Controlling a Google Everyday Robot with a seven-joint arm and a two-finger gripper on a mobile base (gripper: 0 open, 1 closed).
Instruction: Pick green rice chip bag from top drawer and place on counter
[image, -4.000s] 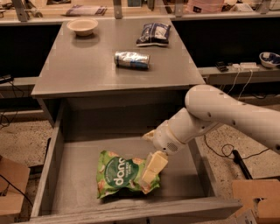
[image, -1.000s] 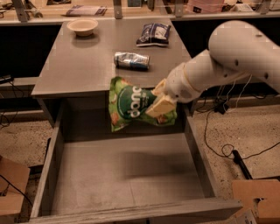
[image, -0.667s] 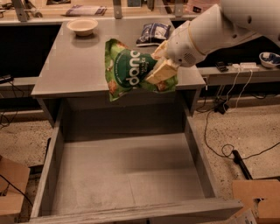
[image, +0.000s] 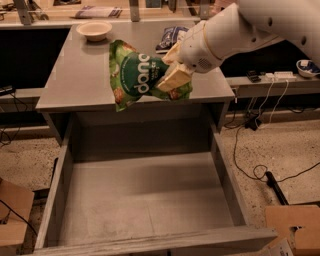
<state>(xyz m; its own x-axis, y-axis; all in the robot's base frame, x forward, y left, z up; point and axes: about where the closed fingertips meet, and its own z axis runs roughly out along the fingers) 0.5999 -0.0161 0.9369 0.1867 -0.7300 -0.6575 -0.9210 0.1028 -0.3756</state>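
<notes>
The green rice chip bag (image: 135, 75) hangs in the air over the front part of the counter (image: 80, 82), tilted, with its dark green circle and white lettering facing me. My gripper (image: 172, 70) is shut on the bag's right side, its pale fingers (image: 174, 78) pinching it. The white arm reaches in from the upper right. The top drawer (image: 145, 200) stands pulled open below, with nothing in it.
A pale bowl (image: 94, 29) sits at the counter's back left. A blue-and-white bag (image: 170, 38) lies at the back right, partly behind my arm. Cardboard boxes (image: 292, 227) stand on the floor at both sides, with cables (image: 255, 165) to the right.
The bag went from lying in the drawer to being held. My gripper has lifted it up and back, from the drawer's front to above the counter.
</notes>
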